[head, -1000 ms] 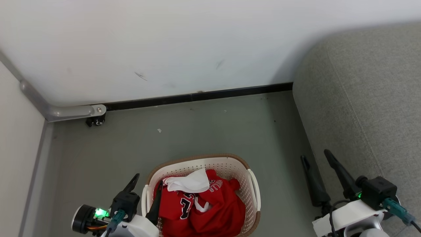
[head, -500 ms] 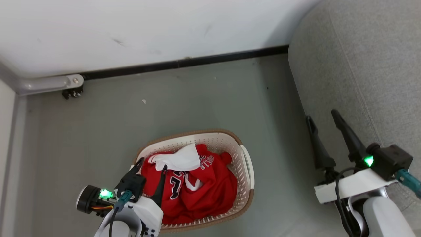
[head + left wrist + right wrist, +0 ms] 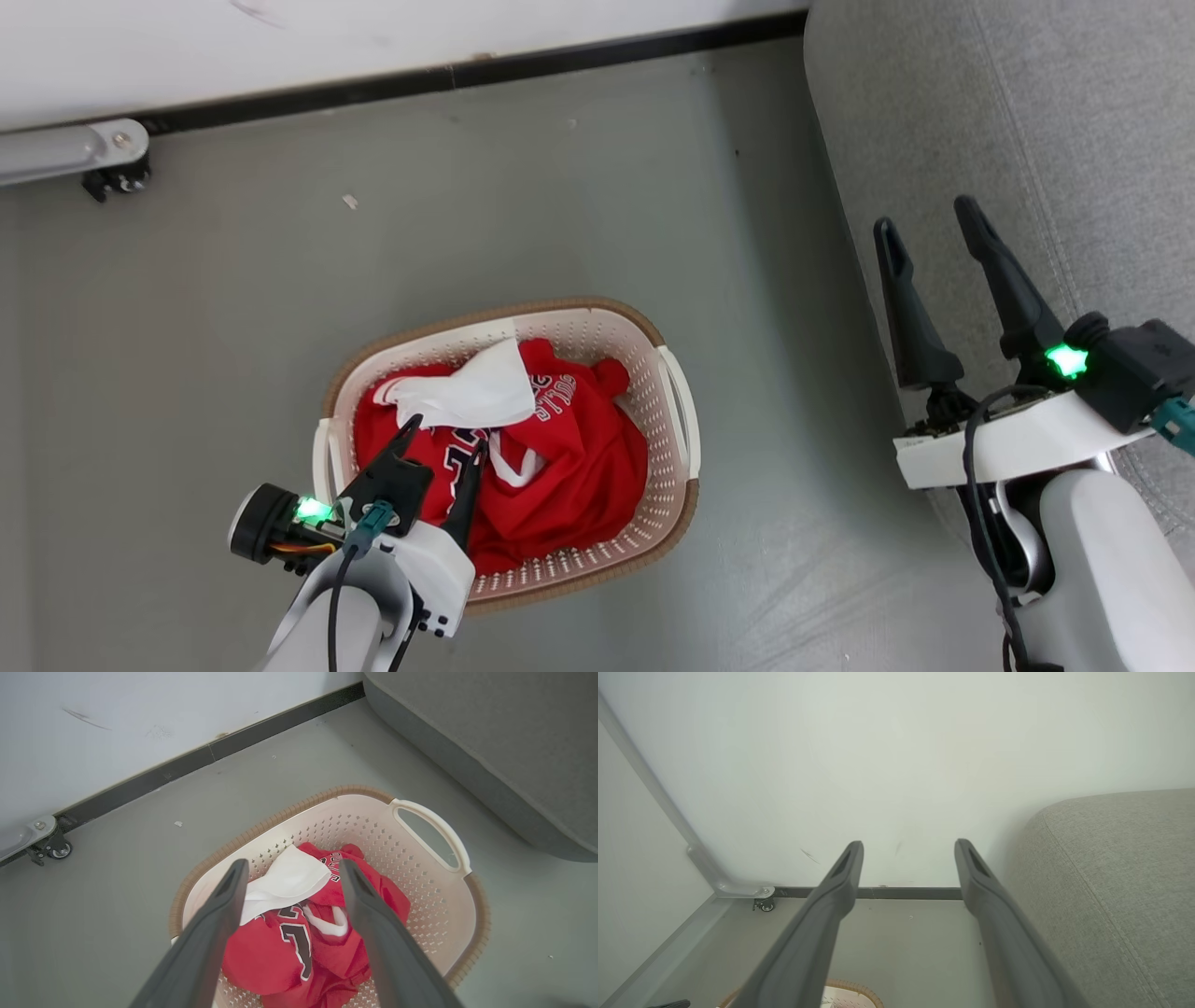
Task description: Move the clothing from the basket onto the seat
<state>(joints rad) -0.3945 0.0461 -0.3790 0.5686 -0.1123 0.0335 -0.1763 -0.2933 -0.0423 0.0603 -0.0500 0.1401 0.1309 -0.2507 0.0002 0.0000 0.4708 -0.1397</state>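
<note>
Stock: clothing (image 3: 569, 457), red basketball garments with white trim and black-and-white numbers, with a white fabric piece on top. It lies heaped inside the cream-white perforated plastic basket (image 3: 597, 329), which has a brown rim.
Location: grey floor (image 3: 233, 280), left of the large grey upholstered seat (image 3: 1027, 112).
Tools: left gripper (image 3: 446, 434), fingers parted, empty, over the pile's near-left part; right gripper (image 3: 926, 213), fingers wide, empty, at the seat's left edge.

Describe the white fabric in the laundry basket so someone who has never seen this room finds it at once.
Left of the big grey seat, on the floor, stands a cream basket with a brown rim. On top of its heap, at the end nearer the wall, lies the white fabric: the one plain, unprinted piece among red garments bearing numbers and lettering.
</note>
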